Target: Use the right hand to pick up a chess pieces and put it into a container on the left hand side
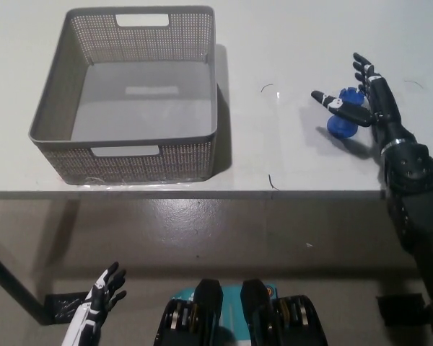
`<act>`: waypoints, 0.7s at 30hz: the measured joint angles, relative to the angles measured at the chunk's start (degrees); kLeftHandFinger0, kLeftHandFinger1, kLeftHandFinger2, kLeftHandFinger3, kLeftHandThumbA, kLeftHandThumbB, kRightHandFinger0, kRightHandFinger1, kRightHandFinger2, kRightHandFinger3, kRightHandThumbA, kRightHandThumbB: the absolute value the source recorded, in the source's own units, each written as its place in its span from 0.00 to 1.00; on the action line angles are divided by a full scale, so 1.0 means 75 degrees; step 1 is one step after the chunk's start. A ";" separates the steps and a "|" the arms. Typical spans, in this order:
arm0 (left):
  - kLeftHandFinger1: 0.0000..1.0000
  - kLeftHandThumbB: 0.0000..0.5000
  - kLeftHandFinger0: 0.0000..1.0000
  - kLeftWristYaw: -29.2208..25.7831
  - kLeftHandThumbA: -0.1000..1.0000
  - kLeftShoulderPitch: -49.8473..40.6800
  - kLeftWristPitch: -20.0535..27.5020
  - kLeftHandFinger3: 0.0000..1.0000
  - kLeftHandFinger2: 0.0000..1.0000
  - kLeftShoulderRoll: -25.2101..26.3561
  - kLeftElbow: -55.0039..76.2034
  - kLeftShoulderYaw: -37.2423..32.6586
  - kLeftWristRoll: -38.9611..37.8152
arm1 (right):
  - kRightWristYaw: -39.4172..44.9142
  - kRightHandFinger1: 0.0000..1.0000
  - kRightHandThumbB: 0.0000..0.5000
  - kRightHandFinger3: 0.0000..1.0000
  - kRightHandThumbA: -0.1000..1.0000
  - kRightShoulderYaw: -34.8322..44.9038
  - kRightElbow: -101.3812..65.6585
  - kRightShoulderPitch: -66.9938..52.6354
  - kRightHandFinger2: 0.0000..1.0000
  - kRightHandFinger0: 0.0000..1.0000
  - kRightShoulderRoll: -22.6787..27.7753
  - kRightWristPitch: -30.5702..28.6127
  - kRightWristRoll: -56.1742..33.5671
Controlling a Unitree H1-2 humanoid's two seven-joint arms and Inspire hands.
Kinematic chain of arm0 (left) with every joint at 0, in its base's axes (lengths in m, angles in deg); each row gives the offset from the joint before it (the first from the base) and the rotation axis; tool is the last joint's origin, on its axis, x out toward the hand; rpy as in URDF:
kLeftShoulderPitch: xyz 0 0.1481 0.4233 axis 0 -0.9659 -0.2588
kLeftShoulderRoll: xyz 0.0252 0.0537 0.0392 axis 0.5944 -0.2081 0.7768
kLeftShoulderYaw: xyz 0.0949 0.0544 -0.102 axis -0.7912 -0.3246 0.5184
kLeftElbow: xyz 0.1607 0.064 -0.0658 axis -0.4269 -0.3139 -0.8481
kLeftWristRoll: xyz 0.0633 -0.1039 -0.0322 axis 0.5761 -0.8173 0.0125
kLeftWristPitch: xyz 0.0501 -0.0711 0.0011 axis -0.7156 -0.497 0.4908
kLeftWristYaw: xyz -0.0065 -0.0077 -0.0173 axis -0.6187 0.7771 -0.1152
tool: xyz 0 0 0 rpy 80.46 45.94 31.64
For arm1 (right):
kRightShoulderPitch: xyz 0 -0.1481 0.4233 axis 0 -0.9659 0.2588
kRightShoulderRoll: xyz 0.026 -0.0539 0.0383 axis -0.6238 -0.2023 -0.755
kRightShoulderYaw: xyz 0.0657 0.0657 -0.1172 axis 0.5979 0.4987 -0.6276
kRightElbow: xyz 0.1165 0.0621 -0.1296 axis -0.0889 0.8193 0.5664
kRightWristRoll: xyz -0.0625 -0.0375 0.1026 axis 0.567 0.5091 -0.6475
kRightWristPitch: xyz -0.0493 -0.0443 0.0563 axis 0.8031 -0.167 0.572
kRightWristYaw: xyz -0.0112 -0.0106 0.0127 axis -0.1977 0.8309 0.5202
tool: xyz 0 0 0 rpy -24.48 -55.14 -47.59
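White and plain, the surface (pixel 289 43) fills the upper part of the view, and its front edge runs across the middle, with a brownish floor (pixel 224 231) below it. On the right part of this surface stands the blue chess piece (pixel 342 122), a rook shape, upright on its round base, well apart from the container. The black right hand (pixel 361 101) is around the piece: one of the fingers (pixel 332 103) crosses in front of the upper part of the piece and hides some of it, while the other fingers stretch up behind it on the right side. The fingers are spread apart and not closed on the piece, and I cannot tell if they touch it. The black arm goes from the hand down to the lower right corner. On the left part of the surface sits the grey basket (pixel 123 155), with perforated walls and handle slots, and nothing is inside it. The white left hand (pixel 101 299) rests at the lower left, below the surface edge, with fingers apart and holding nothing
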State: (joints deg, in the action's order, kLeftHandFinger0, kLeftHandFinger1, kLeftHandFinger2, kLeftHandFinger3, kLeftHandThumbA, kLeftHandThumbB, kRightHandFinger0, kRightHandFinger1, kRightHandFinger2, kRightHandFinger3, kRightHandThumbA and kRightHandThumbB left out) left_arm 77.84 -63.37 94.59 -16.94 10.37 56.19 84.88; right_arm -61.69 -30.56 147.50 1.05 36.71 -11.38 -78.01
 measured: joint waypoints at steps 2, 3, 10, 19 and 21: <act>1.00 0.33 1.00 0.0004 1.00 0.0007 0.0000 1.00 1.00 -0.0005 0.0000 -0.0002 0.0000 | -0.0035 1.00 0.83 1.00 1.00 -0.0024 0.0406 0.0165 1.00 1.00 0.0073 -0.0080 0.0007; 1.00 0.33 1.00 0.0004 1.00 0.0009 0.0000 1.00 1.00 -0.0010 0.0000 -0.0002 0.0000 | -0.0048 1.00 0.85 1.00 1.00 -0.0030 0.0526 0.0218 1.00 1.00 0.0099 -0.0109 0.0007; 1.00 0.36 1.00 0.0012 1.00 0.0079 0.0003 1.00 1.00 -0.0032 -0.0042 0.0003 0.0001 | -0.0169 1.00 0.72 1.00 0.99 -0.0153 0.1464 0.0676 1.00 1.00 0.0385 -0.0417 0.0028; 1.00 0.38 1.00 0.0036 1.00 0.0121 0.0005 1.00 1.00 -0.0033 -0.0058 -0.0004 0.0006 | -0.0193 1.00 0.75 1.00 1.00 -0.0166 0.1747 0.0909 1.00 1.00 0.0434 -0.0675 0.0020; 1.00 0.37 1.00 0.0049 1.00 0.0122 0.0005 1.00 1.00 -0.0033 -0.0059 -0.0004 0.0008 | -0.0196 1.00 0.79 1.00 1.00 -0.0211 0.1808 0.0911 1.00 1.00 0.0422 -0.0679 0.0026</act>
State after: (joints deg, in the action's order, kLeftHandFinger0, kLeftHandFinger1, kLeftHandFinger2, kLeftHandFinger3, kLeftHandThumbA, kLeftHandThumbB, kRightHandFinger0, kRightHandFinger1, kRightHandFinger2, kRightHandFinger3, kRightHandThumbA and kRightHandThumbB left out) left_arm 78.21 -62.46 94.62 -17.19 9.93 56.16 84.94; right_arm -63.16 -32.14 161.06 7.89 39.87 -16.47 -77.82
